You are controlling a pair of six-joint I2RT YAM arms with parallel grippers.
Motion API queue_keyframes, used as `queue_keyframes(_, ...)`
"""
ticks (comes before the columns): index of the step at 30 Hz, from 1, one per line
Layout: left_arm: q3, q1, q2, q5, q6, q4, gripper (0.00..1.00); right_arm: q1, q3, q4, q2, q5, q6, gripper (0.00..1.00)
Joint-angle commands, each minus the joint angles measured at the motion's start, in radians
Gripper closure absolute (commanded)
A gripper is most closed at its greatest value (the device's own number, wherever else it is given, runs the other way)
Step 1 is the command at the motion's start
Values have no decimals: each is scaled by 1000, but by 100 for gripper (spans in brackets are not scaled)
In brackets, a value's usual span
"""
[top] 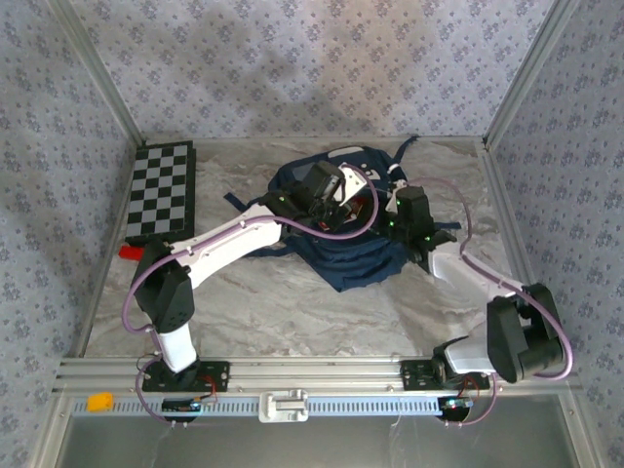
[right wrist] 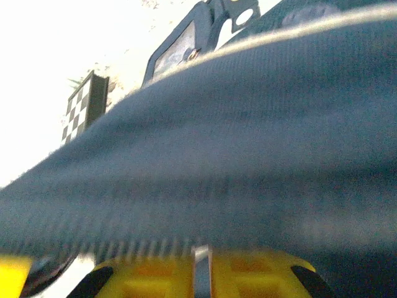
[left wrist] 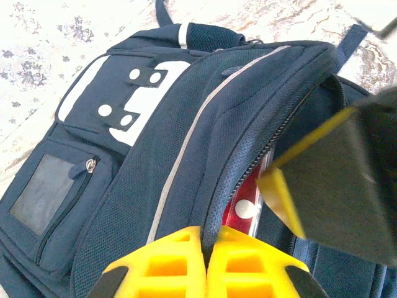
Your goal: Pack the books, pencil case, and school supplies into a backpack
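Backpack [left wrist: 155,186]: navy fabric, lying on pale marbled table [left wrist: 37,56], main zip gaping along the right side.
Front patch [left wrist: 149,102]: white, crossed by two navy tabs with white dots.
Lower pocket [left wrist: 46,192]: clear window, zip pull [left wrist: 91,165] at its upper corner.
Trim stripe [left wrist: 186,143]: grey-white, running up the flap.
Left gripper [left wrist: 205,248]: yellow fingers [left wrist: 167,264] pinched together on the flap edge by the zip.
Pencil case [left wrist: 245,208]: red with white dots, showing inside the opening.
Dark slab [left wrist: 335,192]: yellow-edged, blurred, over the opening at right; identity unclear.

Soft, even light in the top view; left wrist view sharp; right wrist view glaring white, backpack [right wrist: 260,143] fabric blurred.
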Motion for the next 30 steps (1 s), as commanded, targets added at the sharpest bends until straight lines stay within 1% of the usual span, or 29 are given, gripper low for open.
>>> queue_keyframes(1, 71, -8, -43, -15, -42, 14, 100, 38, -54, -14, -68, -7, -1, 86)
queue_keyframes(4, 74, -8, -35, -27, -50, 13, 100, 85, -78, -26, -105, 27, 4, 88)
queue_keyframes(6, 83, -8, -28, -32, -65, 3, 100, 116, -80, -22, -97, 57, 5, 88)
queue_keyframes(8, 94, -8, -26, -29, -77, -7, 100, 132, -80, 6, -67, 70, 26, 90)
queue_keyframes(11, 99, -8, -25, -8, -88, -12, 100, 151, -67, 93, -4, 59, 47, 92)
queue_keyframes(13, 99, -8, -26, 15, -97, -16, 100, 169, -35, 100, 38, 93, 31, 93)
queue_keyframes(17, 91, -9, -33, 52, -108, -9, 100, 170, 9, 133, 117, 166, 13, 95)
queue_keyframes(21, 90, -8, -30, 49, -118, -15, 100, 160, 7, 222, 149, 175, 7, 96)
queue_keyframes(25, 90, -5, -28, 35, -119, -20, 100, 155, 9, 199, 129, 134, -28, 95)
queue_keyframes(27, 94, 1, -25, 34, -126, -28, 100, 148, -12, 198, 97, 75, -40, 94)
queue_keyframes(30, 92, 8, -21, 35, -145, -34, 100, 137, -49, 104, -15, 84, -55, 91)
